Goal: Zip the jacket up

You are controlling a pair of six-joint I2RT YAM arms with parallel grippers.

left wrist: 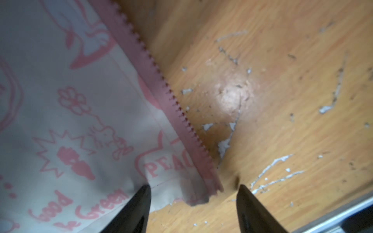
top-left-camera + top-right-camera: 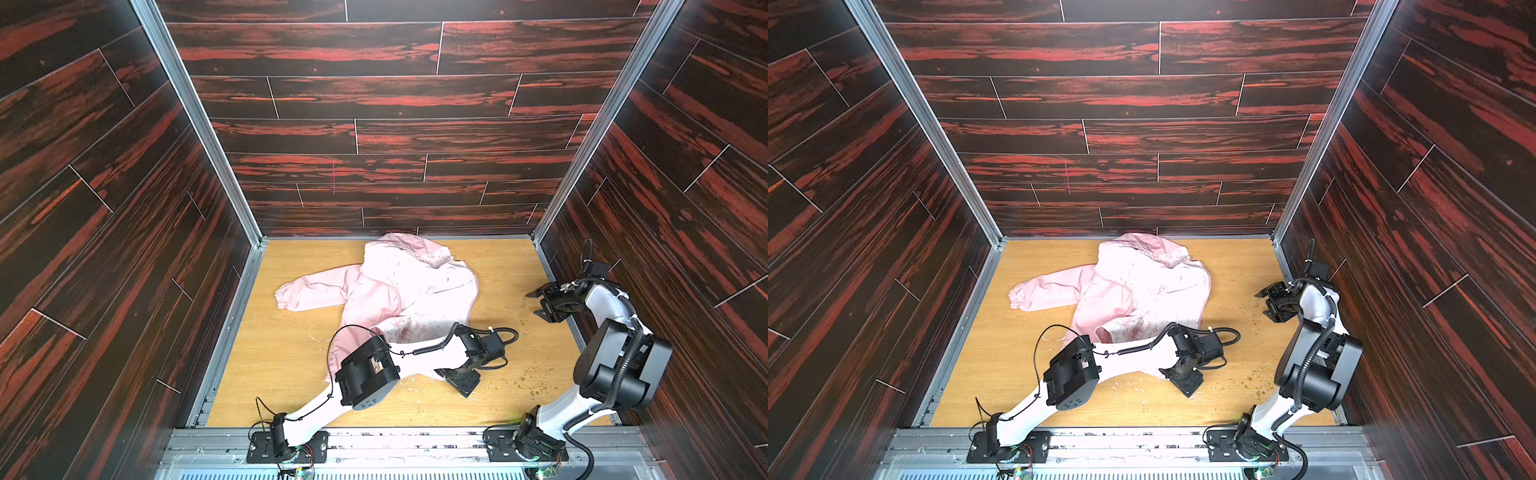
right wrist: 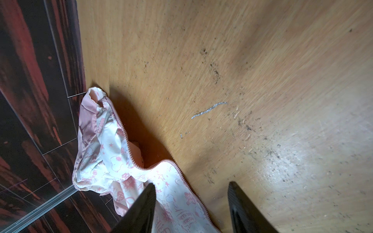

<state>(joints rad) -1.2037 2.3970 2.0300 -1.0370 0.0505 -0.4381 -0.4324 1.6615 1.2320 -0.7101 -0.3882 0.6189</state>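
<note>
Wood table (image 2: pixel 498 270), dark red-streaked walls (image 2: pixel 374 104); left fingers (image 1: pixel 140 207) apart, seemingly astride jacket (image 2: pixel 399 286); right fingers (image 3: pixel 143 207) apart.

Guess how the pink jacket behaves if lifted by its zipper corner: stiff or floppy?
Probably floppy: the jacket lies crumpled in soft folds, so a lifted corner will likely trail the rest. Likely light: thin fabric, thin printed lining. The toothed zipper tape looks firmer, so the left gripper may hold better there.
</note>
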